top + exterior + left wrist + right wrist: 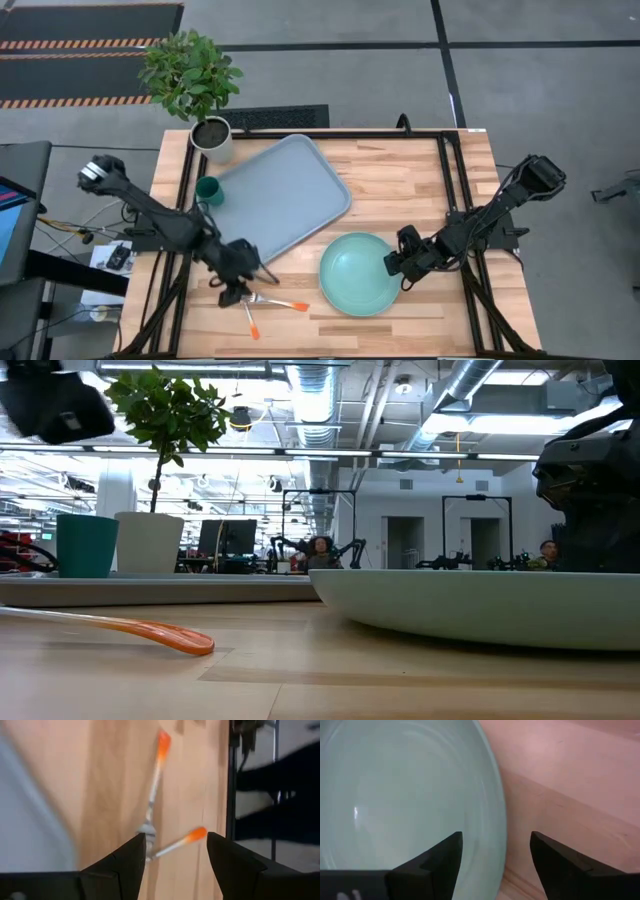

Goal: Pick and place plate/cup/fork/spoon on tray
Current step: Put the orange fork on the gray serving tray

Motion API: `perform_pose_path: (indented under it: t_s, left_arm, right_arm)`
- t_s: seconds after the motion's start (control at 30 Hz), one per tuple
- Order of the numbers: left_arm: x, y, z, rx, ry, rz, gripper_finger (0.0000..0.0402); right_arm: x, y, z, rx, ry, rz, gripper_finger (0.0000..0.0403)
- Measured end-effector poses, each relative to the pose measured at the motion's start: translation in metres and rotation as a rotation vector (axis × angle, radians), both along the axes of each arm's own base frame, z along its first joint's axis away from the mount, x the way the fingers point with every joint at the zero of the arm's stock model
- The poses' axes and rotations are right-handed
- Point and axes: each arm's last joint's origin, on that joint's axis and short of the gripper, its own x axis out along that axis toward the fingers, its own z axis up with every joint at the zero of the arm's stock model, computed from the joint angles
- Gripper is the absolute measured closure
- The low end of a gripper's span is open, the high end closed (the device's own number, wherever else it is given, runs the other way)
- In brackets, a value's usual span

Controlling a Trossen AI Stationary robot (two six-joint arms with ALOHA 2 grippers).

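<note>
The mint-green plate (358, 272) lies on the table, right of the pale grey-blue tray (280, 195). The dark teal cup (208, 190) stands on the tray at its left edge. Two orange-handled utensils (272, 301) lie crossed near the table's front edge, left of the plate. My left gripper (175, 845) is open above their metal ends (148, 832). My right gripper (495, 840) is open at the plate's right rim (501, 820). One finger is over the plate's inside and one outside it. I cannot see either gripper touching anything.
A white pot with a green plant (212, 138) stands at the table's far left corner, behind the cup. A black frame rail (450, 190) runs along the table's right part. Bare wood (400, 180) lies between the tray and this rail.
</note>
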Motion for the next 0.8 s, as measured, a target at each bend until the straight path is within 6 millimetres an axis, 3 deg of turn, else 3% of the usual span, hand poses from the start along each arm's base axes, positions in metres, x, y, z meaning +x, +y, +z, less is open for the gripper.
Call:
perform_pose_path:
  t_s: [0.13, 0.33, 0.53, 0.8]
  left_arm:
    - [0.006, -0.009, -0.006, 0.002, -0.029, -0.046, 0.0204]
    - [0.0, -0.019, -0.008, 0.047, -0.065, -0.087, 0.0204]
    - [-0.011, -0.024, -0.026, 0.127, -0.044, -0.066, 0.0204]
    - [0.0, -0.051, -0.05, 0.125, 0.002, -0.124, 0.0204]
  right_arm:
    - [0.0, 0.0, 0.0, 0.011, 0.007, 0.006, 0.0143]
    - [-0.001, 0.001, 0.0, 0.043, 0.028, 0.025, 0.0143]
    - [-0.001, 0.002, 0.0, 0.045, 0.032, 0.035, 0.0143]
    - [-0.001, 0.002, 0.0, 0.033, 0.034, 0.063, 0.0143]
